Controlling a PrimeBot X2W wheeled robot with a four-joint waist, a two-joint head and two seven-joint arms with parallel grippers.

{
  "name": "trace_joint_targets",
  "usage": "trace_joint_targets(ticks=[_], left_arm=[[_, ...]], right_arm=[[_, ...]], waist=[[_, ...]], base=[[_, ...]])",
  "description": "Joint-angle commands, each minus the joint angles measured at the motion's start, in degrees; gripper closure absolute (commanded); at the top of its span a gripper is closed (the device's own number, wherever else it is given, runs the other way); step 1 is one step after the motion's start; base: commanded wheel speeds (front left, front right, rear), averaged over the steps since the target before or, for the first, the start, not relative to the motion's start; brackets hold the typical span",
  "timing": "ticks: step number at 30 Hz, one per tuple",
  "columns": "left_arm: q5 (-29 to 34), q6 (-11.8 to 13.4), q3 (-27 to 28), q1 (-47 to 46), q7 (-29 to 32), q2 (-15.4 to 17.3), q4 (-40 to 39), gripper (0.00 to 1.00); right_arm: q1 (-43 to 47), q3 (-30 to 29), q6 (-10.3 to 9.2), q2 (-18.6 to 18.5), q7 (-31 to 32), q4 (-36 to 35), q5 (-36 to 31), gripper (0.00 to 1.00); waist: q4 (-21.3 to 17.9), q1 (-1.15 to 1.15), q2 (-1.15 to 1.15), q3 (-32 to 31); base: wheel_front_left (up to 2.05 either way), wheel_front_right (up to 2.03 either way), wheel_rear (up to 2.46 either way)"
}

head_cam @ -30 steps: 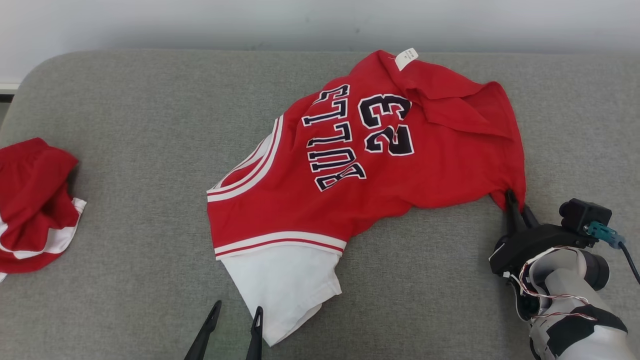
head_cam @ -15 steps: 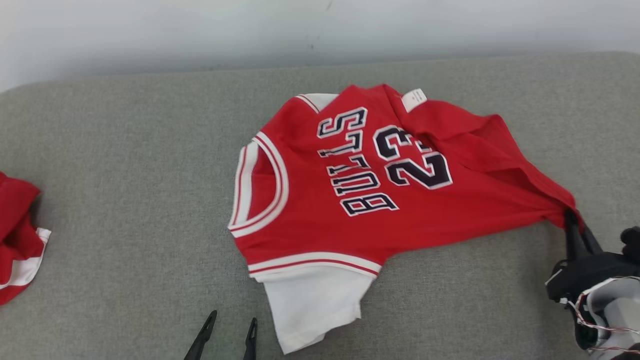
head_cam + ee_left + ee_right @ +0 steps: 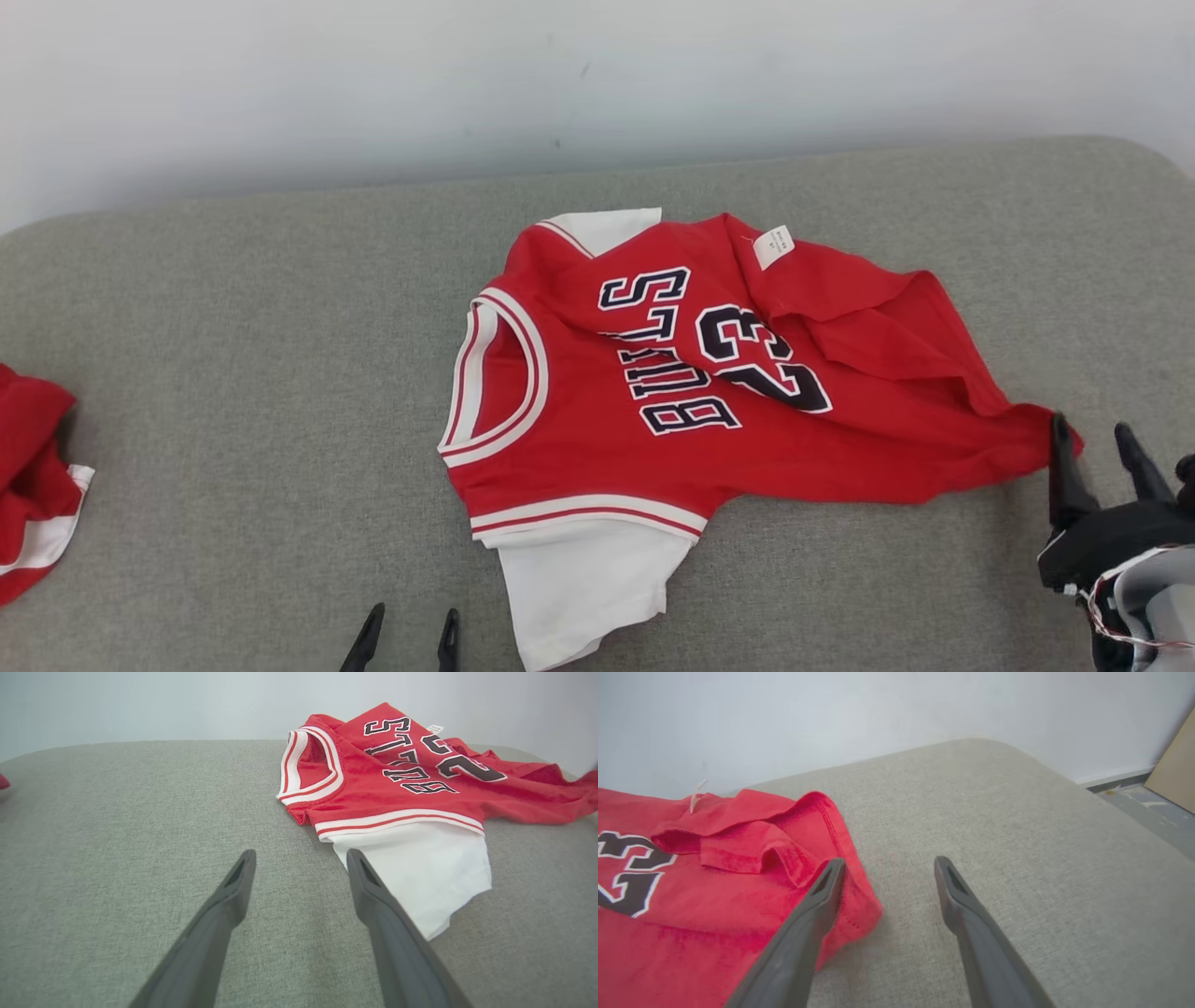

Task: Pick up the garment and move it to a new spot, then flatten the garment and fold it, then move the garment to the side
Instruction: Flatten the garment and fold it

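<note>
The right gripper (image 3: 1089,429) stands open and holds nothing. The jersey (image 3: 597,448) lies spread on the grey cushion (image 3: 233,373) to its left, with a red hem corner against its left finger (image 3: 815,910). The left gripper (image 3: 412,618) is open and empty too, and the jersey's white part (image 3: 583,588) is just right of its fingertips. Another red cloth (image 3: 33,467) lies well to its left.
</note>
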Motion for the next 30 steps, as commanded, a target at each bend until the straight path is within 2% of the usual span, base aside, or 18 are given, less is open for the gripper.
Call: trace_joint_targets(ticks=[1, 5, 9, 13, 18, 21, 30], left_arm=[[-1.07, 0.28, 0.78, 1.15, -0.26, -0.35, -0.28, 0.0], [-2.65, 0.56, 3.14, 3.03, -0.3, -1.54, -1.06, 0.0], [-3.11, 0.14, 4.71, 4.54, -0.31, -2.25, -1.2, 0.0], [-2.75, -0.84, 5.32, 5.86, -0.32, -2.83, -1.05, 0.0], [-2.27, -2.19, 6.03, 7.42, -0.32, -3.33, -1.32, 0.0], [-1.88, -2.47, 6.88, 8.11, -0.32, -3.81, -1.75, 0.0], [-1.26, -4.38, 9.29, 9.34, -0.33, -6.51, -1.61, 0.0]], right_arm=[[1.48, -0.93, -0.05, 0.54, -0.07, -2.05, -1.76, 0.0], [5.36, -2.57, -0.05, 2.51, -0.07, -12.3, -7.62, 0.0], [10.91, -1.25, -0.05, 4.88, -0.06, -20.67, -12.06, 0.0], [16.06, -1.01, -0.05, 6.3, -0.07, -24.78, -15.98, 0.0], [21.62, -5.53, -0.05, 8.14, -0.07, -25.88, -19.52, 0.0], [23.88, -4.49, -0.04, 8.93, -0.06, -29.16, -18.54, 0.0], [26.93, 2.65, -0.05, 6.83, -0.07, -36.91, -14.69, 0.0]], waist=[[-0.66, 0.01, 0.0, -1.15], [-1.82, 0.01, 0.0, -3.17], [-2.9, 0.01, 0.0, -4.79], [-3.63, 0.01, 0.0, -6.41], [-4.3, 0.01, 0.0, -8.07], [-4.98, 0.01, 0.0, -8.51], [-5.77, 0.01, 0.0, -9.93]], base=[[0.0, 0.0, 0.0], [0.0, 0.0, 0.0], [0.0, 0.0, 0.0], [0.0, 0.0, 0.0], [0.0, 0.0, 0.0], [0.0, 0.0, 0.0], [0.0, 0.0, 0.0]])
